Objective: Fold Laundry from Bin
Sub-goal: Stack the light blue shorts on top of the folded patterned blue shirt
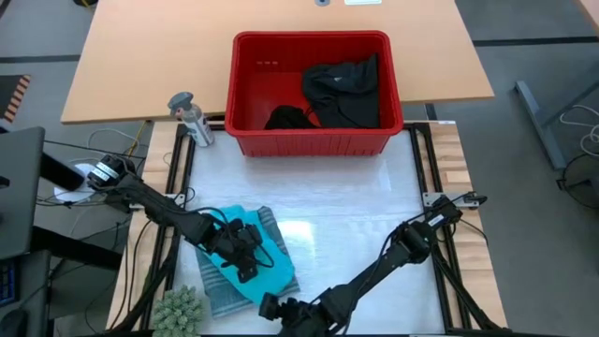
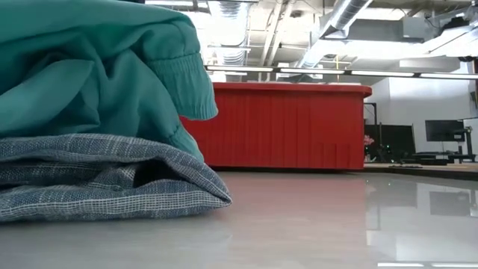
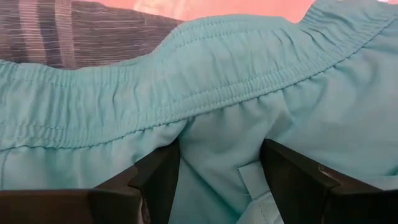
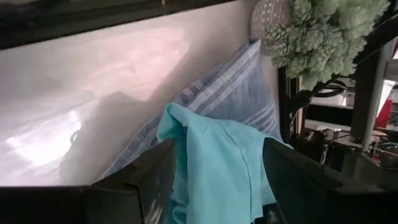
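We see the turquoise garment cut off by the low view's top and left edges. It covers much of the striped garment beneath it, and both stretch past the left wrist view's edges. The left gripper hides part of the turquoise cloth in the high view. The right gripper, at 6 o'clock on the table, is too dark to read. Inside the bin, the black garments merge into one shadowy mass towards 3 o'clock.
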`<state>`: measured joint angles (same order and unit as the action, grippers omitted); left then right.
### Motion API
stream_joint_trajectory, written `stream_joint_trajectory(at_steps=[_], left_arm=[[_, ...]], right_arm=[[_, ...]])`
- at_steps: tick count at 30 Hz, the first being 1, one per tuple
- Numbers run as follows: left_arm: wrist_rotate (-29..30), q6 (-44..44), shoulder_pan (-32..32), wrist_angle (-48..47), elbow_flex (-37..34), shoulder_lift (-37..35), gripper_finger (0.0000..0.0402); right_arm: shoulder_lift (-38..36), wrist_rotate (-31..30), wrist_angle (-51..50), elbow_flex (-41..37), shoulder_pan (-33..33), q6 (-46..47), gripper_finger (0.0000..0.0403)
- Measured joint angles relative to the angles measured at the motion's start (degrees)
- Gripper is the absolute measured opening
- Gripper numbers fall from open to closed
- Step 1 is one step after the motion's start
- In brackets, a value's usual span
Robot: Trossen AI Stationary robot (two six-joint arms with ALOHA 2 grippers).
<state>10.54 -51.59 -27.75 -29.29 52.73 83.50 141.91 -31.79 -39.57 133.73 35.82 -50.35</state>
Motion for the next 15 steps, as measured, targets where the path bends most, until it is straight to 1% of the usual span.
stream_joint_trajectory(at_steps=[4,6,11,13,15], left_arm=[[-1.3,0.5,0.2,0.9,0.0,0.0,0.0217],[-1.6,1.2,0.2,0.9,0.0,0.0,0.0217],[-2.2,2.1,0.2,0.8,0.0,0.0,0.0217],[-2.8,2.7,0.5,0.9,0.0,0.0,0.0217],[-3.3,2.9,0.7,0.8,0.0,0.0,0.0217]], right_arm=[[0.0,1.8,0.0,0.0,-1.7,0.3,0.0265],[1.2,2.6,2.2,0.2,-2.6,0.2,0.0265],[4.9,3.5,4.5,0.0,-2.3,-3.8,0.0265],[5.7,2.6,4.4,0.0,-1.8,-4.6,0.0265],[5.7,-1.3,3.2,0.0,-1.0,-4.4,0.0265]])
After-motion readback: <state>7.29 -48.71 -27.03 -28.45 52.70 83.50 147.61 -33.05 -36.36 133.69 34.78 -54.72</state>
